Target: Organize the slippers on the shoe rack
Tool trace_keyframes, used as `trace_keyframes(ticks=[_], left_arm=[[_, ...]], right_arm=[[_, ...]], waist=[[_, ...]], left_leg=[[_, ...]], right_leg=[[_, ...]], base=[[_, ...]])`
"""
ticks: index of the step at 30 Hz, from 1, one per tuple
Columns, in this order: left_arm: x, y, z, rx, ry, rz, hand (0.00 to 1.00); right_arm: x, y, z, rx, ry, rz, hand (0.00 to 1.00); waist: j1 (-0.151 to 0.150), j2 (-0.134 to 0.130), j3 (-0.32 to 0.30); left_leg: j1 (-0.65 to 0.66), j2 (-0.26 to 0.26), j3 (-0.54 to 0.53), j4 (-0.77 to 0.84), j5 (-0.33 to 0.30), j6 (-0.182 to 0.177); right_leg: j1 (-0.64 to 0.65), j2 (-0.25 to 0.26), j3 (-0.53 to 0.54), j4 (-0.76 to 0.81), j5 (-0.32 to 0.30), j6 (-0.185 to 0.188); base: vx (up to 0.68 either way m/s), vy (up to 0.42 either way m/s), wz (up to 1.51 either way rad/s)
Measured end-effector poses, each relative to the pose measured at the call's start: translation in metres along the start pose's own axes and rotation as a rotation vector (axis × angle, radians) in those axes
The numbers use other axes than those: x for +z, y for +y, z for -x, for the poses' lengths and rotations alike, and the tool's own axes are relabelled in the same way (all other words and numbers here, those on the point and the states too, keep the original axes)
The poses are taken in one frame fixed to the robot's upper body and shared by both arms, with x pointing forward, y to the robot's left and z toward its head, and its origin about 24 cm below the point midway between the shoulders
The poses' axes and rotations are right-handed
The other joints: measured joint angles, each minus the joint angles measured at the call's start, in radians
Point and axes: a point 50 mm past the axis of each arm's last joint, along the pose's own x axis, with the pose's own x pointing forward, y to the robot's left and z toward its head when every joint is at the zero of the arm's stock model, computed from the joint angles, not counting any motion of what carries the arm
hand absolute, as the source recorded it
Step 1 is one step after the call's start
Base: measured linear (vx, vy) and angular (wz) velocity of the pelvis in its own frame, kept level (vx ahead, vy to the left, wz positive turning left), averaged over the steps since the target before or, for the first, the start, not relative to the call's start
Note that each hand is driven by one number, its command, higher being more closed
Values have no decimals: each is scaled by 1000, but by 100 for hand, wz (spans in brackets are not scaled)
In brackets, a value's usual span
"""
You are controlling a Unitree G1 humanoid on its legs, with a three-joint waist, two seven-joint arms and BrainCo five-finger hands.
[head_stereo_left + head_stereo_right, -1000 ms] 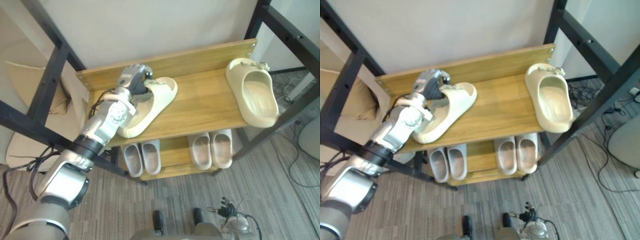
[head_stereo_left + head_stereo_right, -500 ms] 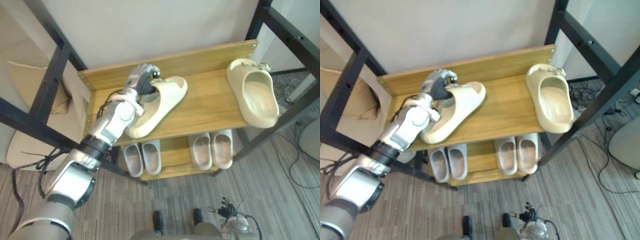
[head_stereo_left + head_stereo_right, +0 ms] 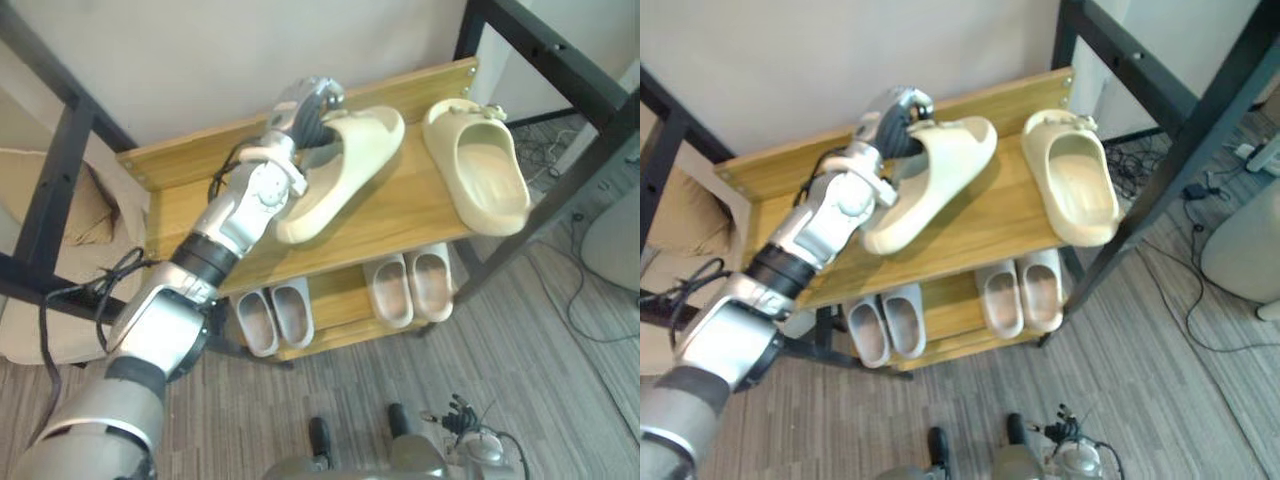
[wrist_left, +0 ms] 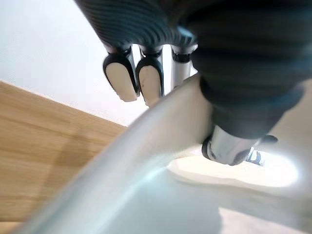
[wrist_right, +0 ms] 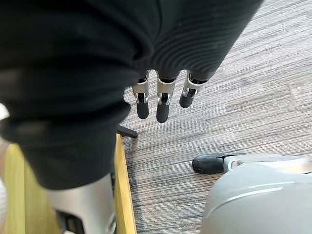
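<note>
Yellow wooden edge of the shoe rack (image 5: 125,195) in a narrow strip, with a paler shelf face along one side of it. Right hand (image 5: 163,100) off the rack's outer side, over the floor, under a bulky dark ribbed cover (image 5: 161,34). Silver fingers (image 5: 142,97) with dark tips straight and loosely side by side, empty, clear of the wood. Grey striped carpet (image 5: 253,112) past the fingertips and all along that outer side of the rack. Short black bar (image 5: 127,132) flat on the carpet at the end of the wooden edge, near the fingertips.
</note>
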Motion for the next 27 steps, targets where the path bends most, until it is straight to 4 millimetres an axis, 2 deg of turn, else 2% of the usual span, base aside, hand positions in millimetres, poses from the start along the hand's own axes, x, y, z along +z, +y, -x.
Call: trace_keyframes(ticks=[6, 7, 23, 27], left_arm=[[-4, 2, -2, 3, 30, -9, 100], [-4, 2, -2, 3, 30, -10, 0], [8, -16, -4, 2, 34, 68, 0], [4, -23, 1, 4, 54, 84, 0]], right_arm=[[1, -3, 1, -16, -12, -26, 0], [0, -3, 1, -20, -10, -35, 0], [-4, -6, 3, -44, 1, -50, 0], [-5, -6, 3, -48, 3, -49, 0]], waist=[[-7, 6, 9], [-7, 6, 9], [-8, 9, 11], [-14, 10, 11]], left_leg=[[-16, 2, 3, 0, 0, 0], [-16, 2, 3, 0, 0, 0], [-29, 0, -8, 6, 0, 0], [-21, -4, -21, 12, 1, 0]], right_leg=[[-23, 0, 9, 6, 0, 1], [-23, 0, 10, 6, 0, 1], [-30, -6, -4, 14, -3, 5], [-10, -6, -23, 10, -3, 5]], base=[[3, 0, -3], [24, -1, -5], [-5, 0, 2], [-7, 7, 11]])
